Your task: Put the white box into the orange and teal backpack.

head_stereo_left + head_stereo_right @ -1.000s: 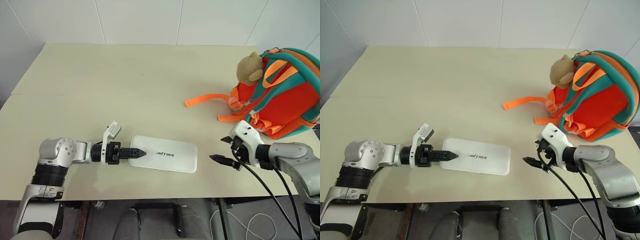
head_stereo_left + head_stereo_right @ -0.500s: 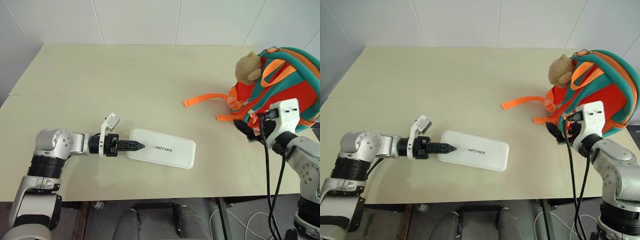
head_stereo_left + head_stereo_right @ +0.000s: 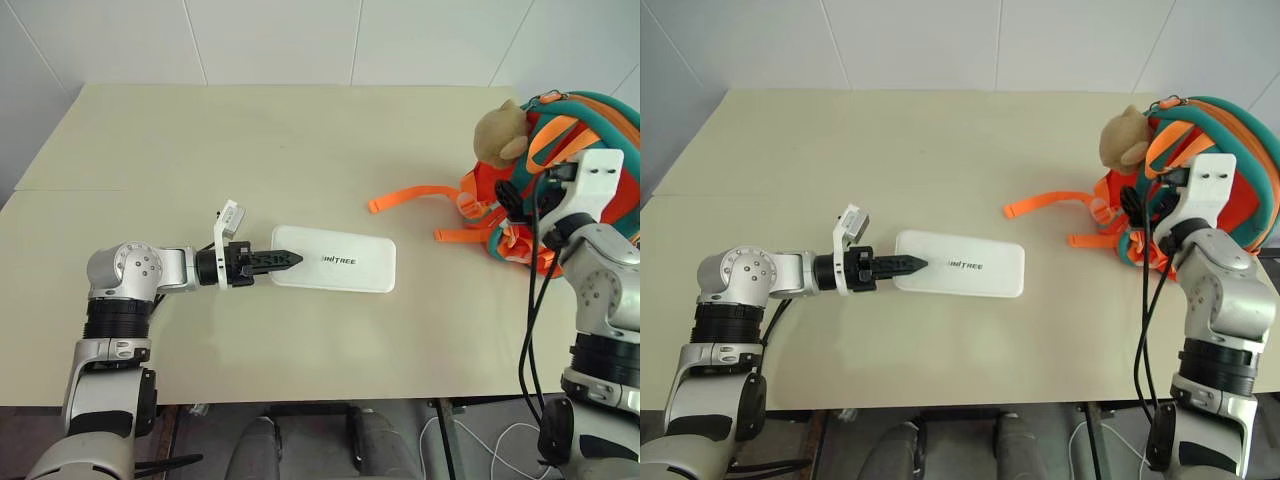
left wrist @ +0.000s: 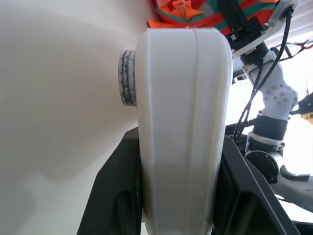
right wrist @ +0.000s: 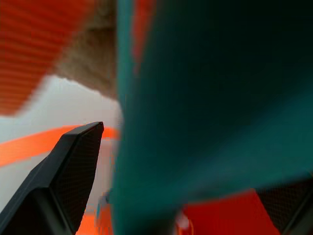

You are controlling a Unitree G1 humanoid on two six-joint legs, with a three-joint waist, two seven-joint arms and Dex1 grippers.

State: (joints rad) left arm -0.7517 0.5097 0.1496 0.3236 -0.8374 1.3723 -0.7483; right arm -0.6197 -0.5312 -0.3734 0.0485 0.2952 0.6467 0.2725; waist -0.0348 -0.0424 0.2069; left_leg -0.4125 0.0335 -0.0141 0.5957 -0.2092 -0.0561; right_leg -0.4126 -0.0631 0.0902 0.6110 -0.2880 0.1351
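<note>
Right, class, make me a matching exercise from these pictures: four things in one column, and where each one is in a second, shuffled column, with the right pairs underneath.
Things
1. white box
2. backpack
3. plush toy
4. loose orange strap

Places
A. stretched flat on the table, towards the middle from the bag
B. standing at the table's right edge
C. gripped at one end by the left gripper
D. hanging on the bag's upper left side

Pairs: 1-C, 2-B, 3-D, 4-A
</note>
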